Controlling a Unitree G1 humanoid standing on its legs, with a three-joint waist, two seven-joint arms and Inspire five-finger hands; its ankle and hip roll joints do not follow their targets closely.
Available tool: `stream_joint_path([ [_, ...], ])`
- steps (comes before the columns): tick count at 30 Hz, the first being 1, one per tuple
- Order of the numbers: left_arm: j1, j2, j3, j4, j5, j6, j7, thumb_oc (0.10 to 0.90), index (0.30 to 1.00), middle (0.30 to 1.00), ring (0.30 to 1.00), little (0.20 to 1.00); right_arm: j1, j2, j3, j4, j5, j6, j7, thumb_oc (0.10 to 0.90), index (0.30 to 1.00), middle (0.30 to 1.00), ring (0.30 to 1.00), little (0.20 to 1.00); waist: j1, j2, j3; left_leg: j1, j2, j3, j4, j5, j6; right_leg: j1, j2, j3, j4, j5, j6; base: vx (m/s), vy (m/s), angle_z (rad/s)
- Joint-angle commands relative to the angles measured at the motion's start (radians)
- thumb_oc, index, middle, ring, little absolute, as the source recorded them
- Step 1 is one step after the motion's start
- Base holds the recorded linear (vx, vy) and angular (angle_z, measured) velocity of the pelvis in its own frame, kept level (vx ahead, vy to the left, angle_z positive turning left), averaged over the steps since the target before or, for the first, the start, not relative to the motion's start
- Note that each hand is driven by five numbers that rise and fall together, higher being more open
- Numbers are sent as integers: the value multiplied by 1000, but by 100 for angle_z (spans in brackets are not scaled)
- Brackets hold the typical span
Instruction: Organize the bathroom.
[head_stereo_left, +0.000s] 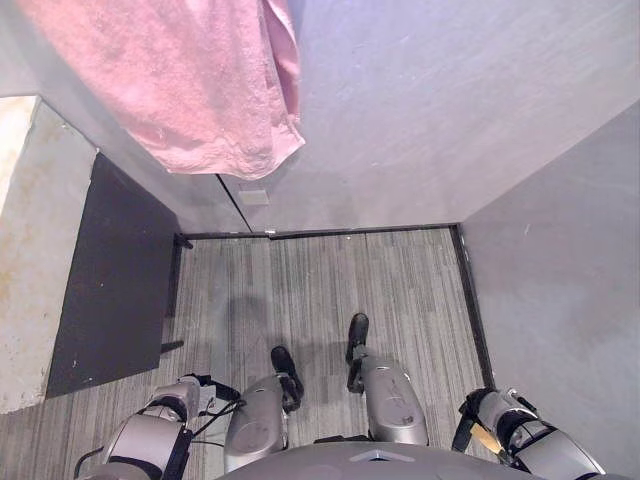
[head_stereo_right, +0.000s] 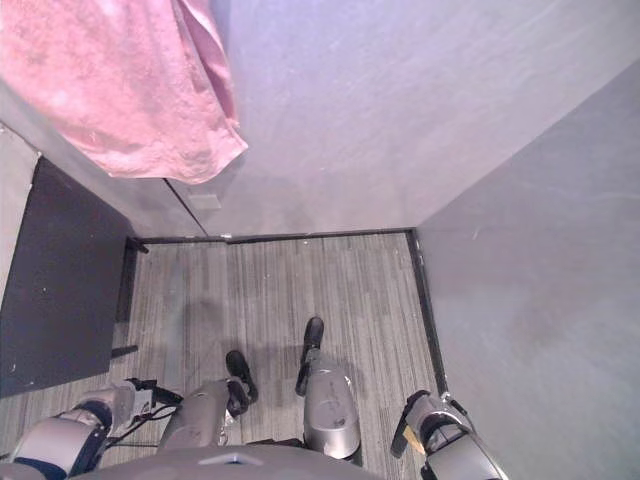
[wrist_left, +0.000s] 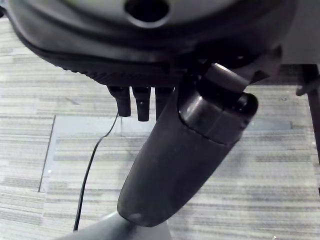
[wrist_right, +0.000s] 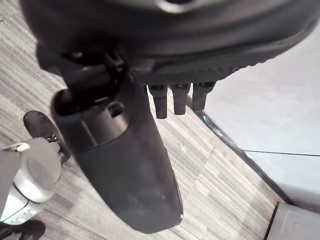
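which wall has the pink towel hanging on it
The far wall, to the right of the counter. The pink towel drapes down over it; the right wall is bare grey.

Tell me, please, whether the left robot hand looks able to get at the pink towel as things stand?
Probably not yet. The left robot hand hangs low at the robot's side, open and empty, while the pink towel hangs high on the wall ahead; nothing blocks the way, so raising the arm should do.

Mock bathroom corner: pink towel (head_stereo_left: 200, 90) hanging on bare grey walls (head_stereo_left: 420, 110), striped floor (head_stereo_left: 330, 290), dark-sided counter (head_stereo_left: 115, 280).
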Motion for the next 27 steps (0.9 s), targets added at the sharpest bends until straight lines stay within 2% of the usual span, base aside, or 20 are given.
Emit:
stream_joint_path([
  [1,13,33,-72,14,158,48,10,800,900,900,900,900,22,-56,2,19,73,10,-16,800,900,900,900,900,-47,90,2,68,-21,-88,-62,-26,26,-96,166,257,353,-255,-29,-245,-262,71],
  [2,1,31,-96,15,149,57,18,800,900,900,900,900,28,-55,-4,32,86,13,-13,800,900,900,900,900,-63,104,5,59,-21,-136,-66,-19,35,-105,158,313,396,-259,-25,-229,-290,189],
  [3,-7,26,-108,18,115,63,23,800,900,900,900,900,22,-52,-13,45,47,13,-2,800,900,900,900,900,-69,116,7,53,-23,-170,-62,-17,41,-105,144,339,408,-257,-21,-95,-165,221],
  [4,-16,20,-114,19,101,62,21,800,900,900,900,900,16,-47,-14,57,29,20,-5,800,900,900,900,900,-69,118,2,47,-29,-180,-57,-18,43,-86,139,348,349,-248,-20,-55,-174,232],
  [5,-24,10,-118,22,75,56,32,800,900,900,900,900,11,-37,-5,77,26,23,-25,800,900,900,900,900,-70,104,-8,44,-49,-180,-39,-23,42,-31,136,333,222,-219,-26,-32,-164,116],
  [6,-21,3,-109,26,68,48,36,800,900,900,900,900,11,-34,4,81,25,28,-33,800,900,900,900,900,-66,98,-11,40,-55,-180,-24,-28,39,-15,138,329,193,-209,-30,-13,-171,77],
  [12,-7,-2,-89,21,38,26,63,800,900,900,900,900,14,-32,13,56,29,37,-44,800,900,900,900,900,-60,68,-3,13,-42,-225,30,-32,32,13,165,333,194,-213,-47,-70,-148,43],
  [16,4,-15,-72,28,20,12,96,800,900,900,900,900,21,-24,21,57,14,14,-53,800,900,900,900,900,-49,32,-17,23,-13,-247,29,-26,18,43,178,326,158,-210,-54,-70,-184,20],
  [20,-10,-15,-63,11,-21,-11,132,800,900,900,900,900,15,-22,29,34,45,8,-70,800,900,900,900,900,-38,-3,-17,-5,46,-260,1,39,-23,69,205,318,93,-191,-54,-165,-194,17],
  [23,-42,-25,-70,-10,18,0,129,800,900,900,900,900,8,-22,30,26,102,29,-86,800,900,900,900,900,-56,-16,-28,-11,56,-222,63,-4,-17,71,195,301,57,-170,-62,-185,-121,42],
  [27,-43,-48,-77,-9,11,-9,130,800,900,900,900,900,0,-31,31,27,78,25,-77,800,900,900,900,900,-66,-28,-44,-22,29,-233,181,-26,-18,73,193,308,29,-139,-71,-126,20,65],
])
